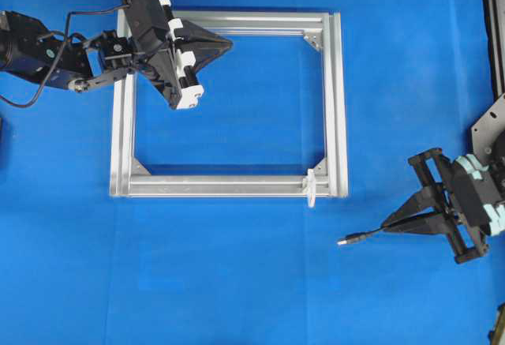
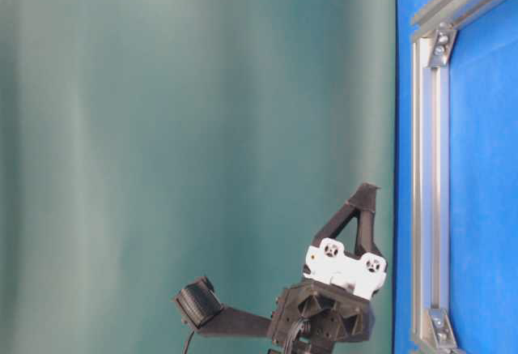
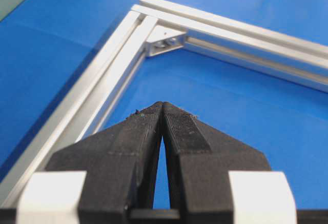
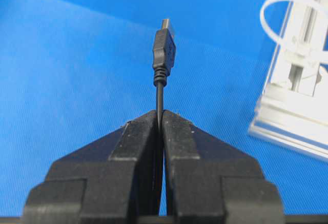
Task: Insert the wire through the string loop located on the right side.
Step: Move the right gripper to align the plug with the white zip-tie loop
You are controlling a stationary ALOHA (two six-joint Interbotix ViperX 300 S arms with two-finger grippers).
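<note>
Blue bench point(image 1: 237, 282) from overhead: the right end effector point(image 1: 394, 225) grasps the wire point(image 1: 364, 236) near the plug, below-right of the string loop point(image 1: 311, 188) on the aluminium frame point(image 1: 339, 100); the left end effector point(image 1: 225, 43) is clenched, empty. In the right wrist view the plug point(image 4: 164, 49) points left of the loop point(image 4: 287, 26), so it should be aimed through the opening, slowly.

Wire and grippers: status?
Right gripper shut on wire, plug forward. Left gripper shut, empty, over frame. String loop not yet threaded; path clear.
</note>
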